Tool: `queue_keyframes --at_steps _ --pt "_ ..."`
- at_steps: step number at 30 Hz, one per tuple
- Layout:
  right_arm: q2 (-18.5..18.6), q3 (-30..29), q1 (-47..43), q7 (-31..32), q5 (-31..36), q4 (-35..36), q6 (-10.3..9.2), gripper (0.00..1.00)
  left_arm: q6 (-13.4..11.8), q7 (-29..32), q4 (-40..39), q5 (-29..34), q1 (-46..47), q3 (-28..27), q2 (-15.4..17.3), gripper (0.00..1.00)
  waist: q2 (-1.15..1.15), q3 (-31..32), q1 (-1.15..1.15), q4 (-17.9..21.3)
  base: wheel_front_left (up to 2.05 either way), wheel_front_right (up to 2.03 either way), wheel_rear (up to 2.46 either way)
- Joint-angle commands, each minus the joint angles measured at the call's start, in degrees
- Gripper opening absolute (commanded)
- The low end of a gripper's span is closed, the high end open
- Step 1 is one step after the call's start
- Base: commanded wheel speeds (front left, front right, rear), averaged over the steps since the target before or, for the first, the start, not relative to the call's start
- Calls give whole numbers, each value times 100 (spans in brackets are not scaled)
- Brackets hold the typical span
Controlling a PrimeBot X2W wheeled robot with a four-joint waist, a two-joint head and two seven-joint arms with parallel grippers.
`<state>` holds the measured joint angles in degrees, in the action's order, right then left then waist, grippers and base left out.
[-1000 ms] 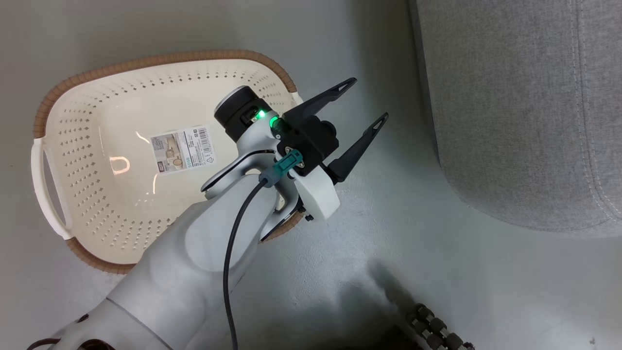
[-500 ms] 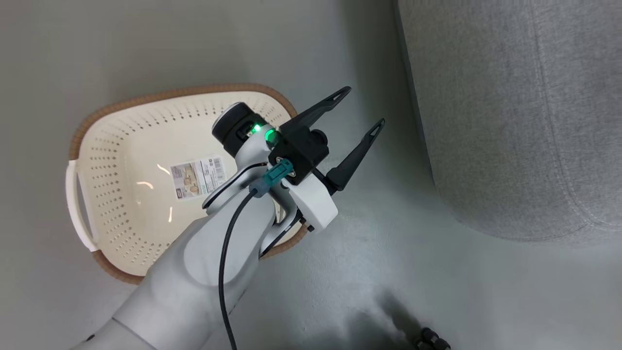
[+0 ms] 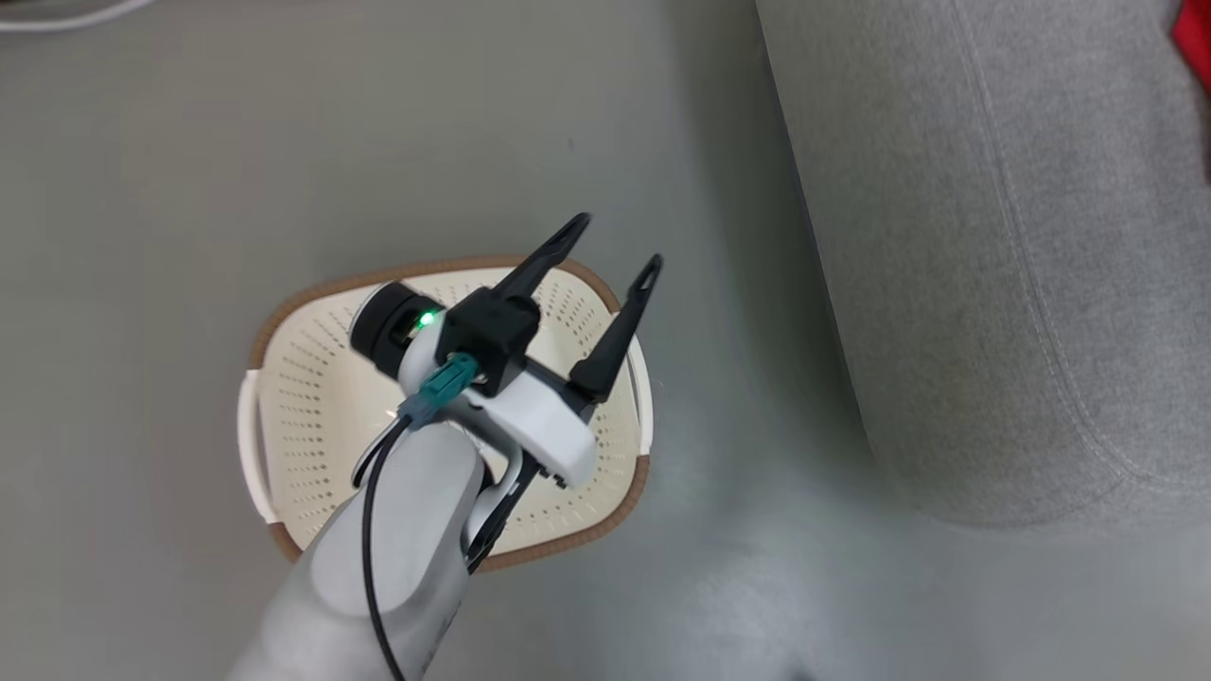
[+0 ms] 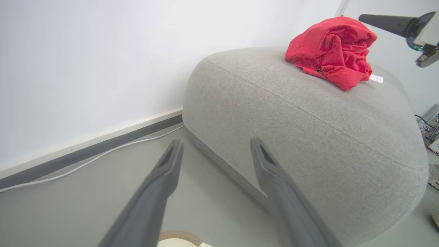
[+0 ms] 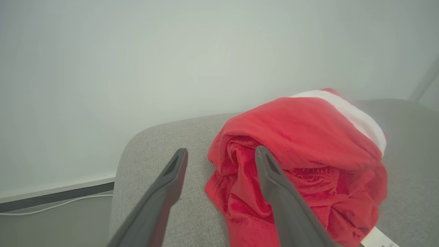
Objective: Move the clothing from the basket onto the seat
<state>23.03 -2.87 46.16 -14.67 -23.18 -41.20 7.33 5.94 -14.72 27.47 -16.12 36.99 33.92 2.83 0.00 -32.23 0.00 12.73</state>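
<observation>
The red clothing, with a white band, lies crumpled on top of the grey seat. My right gripper is open just in front of it, holding nothing. In the left wrist view the clothing sits on the far end of the seat, with my right gripper above it to the right. My left gripper hangs open and empty over the cream basket, left of the seat. A sliver of the clothing shows at the top right corner.
Bare grey floor surrounds the basket, with a strip of it between the basket and the seat. A white cable runs along the dark skirting at the foot of the white wall. Electronics and wires lie beyond the seat's far end.
The head camera has pulled back and turned. The basket now looks smaller and lower in the picture, and the red clothing's edge has come into view. The left gripper has stayed open.
</observation>
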Motion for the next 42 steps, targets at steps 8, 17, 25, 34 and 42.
queue_keyframes --at_steps 8,17,25,34,42 --pt "-66 456 -788 -33 -117 629 16 100 -132 -28 -375 235 -1144 -1574 10 100 0 1346 0 -795 0 0 0" --pt "-363 708 -1266 -33 -96 926 16 100 -158 -28 -432 446 -1822 -2495 21 100 0 2060 0 -1207 0 0 0" --pt "-668 1016 -1831 -33 8 1034 16 100 -153 -28 -608 627 -2423 -3176 26 100 0 2595 0 -1414 0 0 0" --pt "-927 1266 -2298 -33 171 1203 16 100 -156 -28 -813 670 -2821 -3708 13 100 0 2869 0 -1421 0 0 0" --pt "-1099 1406 -2765 -33 317 1592 16 100 -153 -28 -932 537 -3109 -3802 7 100 0 3076 0 -1335 0 0 0"
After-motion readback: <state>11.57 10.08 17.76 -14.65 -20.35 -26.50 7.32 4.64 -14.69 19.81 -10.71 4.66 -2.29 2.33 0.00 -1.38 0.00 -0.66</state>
